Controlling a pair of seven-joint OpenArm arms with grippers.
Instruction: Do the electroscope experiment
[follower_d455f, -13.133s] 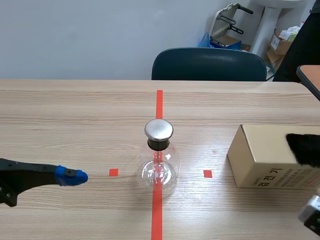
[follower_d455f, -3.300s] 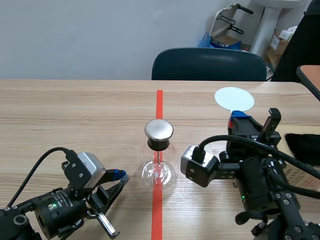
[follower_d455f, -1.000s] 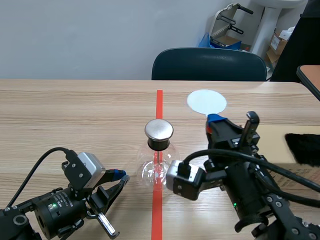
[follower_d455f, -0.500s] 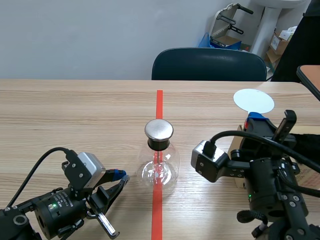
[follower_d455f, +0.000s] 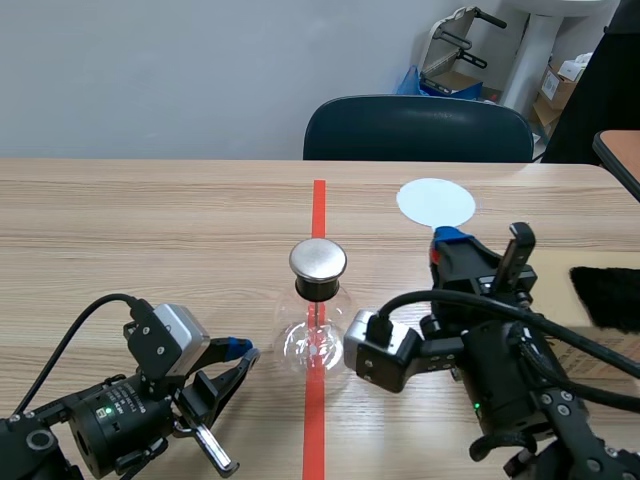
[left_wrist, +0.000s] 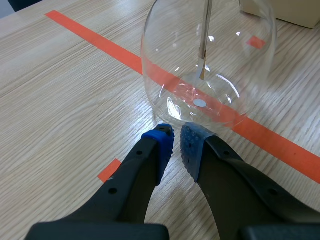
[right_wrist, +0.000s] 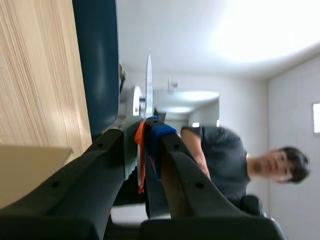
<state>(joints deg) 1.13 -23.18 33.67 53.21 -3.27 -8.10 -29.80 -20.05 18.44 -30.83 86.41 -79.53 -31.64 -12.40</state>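
Electroscope, a round clear glass flask with a silver cap (follower_d455f: 318, 300), stands at centre frame. Right gripper (follower_d455f: 455, 240) clamps a flat white disc (follower_d455f: 435, 203) at upper right, apart from the cap. Left gripper (left_wrist: 176, 142), fingers nearly closed on nothing, rests just beside the flask's base.

**My two black arms, as they look**

My left arm (follower_d455f: 95, 435) is black, with a silver-grey camera block (follower_d455f: 172, 335) at the wrist, a thin black cable (follower_d455f: 68, 345) and a small green light (follower_d455f: 100, 411). My left gripper (left_wrist: 176, 142) has thick black fingers with round screw recesses (left_wrist: 109, 190) and blue dotted pads (left_wrist: 161, 142). My right arm (follower_d455f: 510, 400) is also black, with the same grey block (follower_d455f: 376, 352) and thick black cables (follower_d455f: 470, 300). My right gripper (right_wrist: 148, 125) shows a blue pad (right_wrist: 160, 132).
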